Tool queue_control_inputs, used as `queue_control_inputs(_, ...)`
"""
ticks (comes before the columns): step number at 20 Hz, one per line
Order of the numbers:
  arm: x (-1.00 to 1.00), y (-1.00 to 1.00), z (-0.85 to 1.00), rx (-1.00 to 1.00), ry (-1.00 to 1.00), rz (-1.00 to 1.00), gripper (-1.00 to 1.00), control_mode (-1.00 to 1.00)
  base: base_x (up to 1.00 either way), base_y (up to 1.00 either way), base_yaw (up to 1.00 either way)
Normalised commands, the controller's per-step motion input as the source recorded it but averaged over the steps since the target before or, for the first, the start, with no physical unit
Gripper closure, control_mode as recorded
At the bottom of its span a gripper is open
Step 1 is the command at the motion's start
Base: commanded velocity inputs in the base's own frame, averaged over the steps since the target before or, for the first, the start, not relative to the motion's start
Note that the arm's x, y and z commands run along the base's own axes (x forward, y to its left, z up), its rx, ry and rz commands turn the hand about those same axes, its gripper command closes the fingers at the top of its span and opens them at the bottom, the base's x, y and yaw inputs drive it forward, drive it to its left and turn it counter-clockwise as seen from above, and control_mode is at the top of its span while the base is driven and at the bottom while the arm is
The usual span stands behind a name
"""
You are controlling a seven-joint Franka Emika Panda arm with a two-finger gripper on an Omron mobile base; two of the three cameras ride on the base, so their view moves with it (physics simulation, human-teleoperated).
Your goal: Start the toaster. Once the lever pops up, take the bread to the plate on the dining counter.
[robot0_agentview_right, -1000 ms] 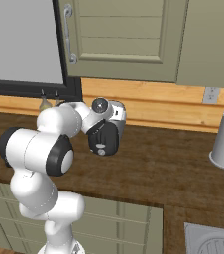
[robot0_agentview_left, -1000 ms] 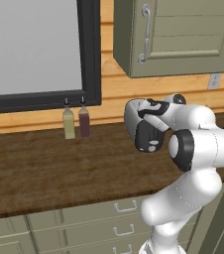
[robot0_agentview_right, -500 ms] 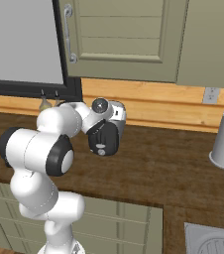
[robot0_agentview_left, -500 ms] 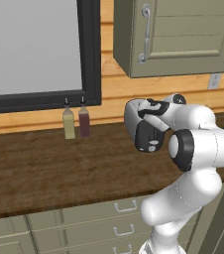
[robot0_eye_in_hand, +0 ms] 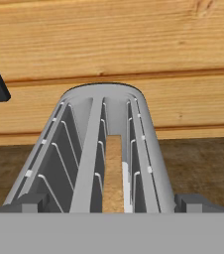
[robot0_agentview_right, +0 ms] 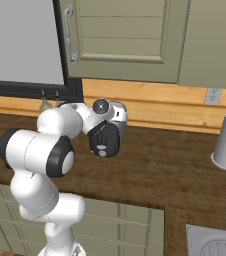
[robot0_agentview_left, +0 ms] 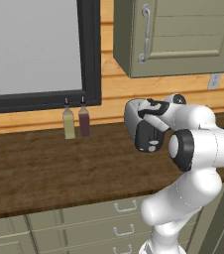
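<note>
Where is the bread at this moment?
In the hand view, the bread stands on edge inside the toaster, in the slot to the right of its central divider, with the wood-plank wall behind it.

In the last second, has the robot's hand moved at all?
No. In the left base view the gripper sits at the same spot relative to the two bottles by the window frame, hanging over the counter.
</note>
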Motion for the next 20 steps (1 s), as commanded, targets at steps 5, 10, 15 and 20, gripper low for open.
queue_control_inputs(5, 0.00, 0.00, 0.00, 0.00, 0.00, 0.00, -1.00, -1.00, 0.00, 0.00, 0.00)
queue_control_inputs(10, 0.00, 0.00, 0.00, 0.00, 0.00, 0.00, -1.00, -1.00, 0.00, 0.00, 0.00)
queue_control_inputs(15, 0.00, 0.00, 0.00, 0.00, 0.00, 0.00, -1.00, -1.00, 0.00, 0.00, 0.00)
queue_control_inputs(20, 0.00, 0.00, 0.00, 0.00, 0.00, 0.00, -1.00, -1.00, 0.00, 0.00, 0.00)
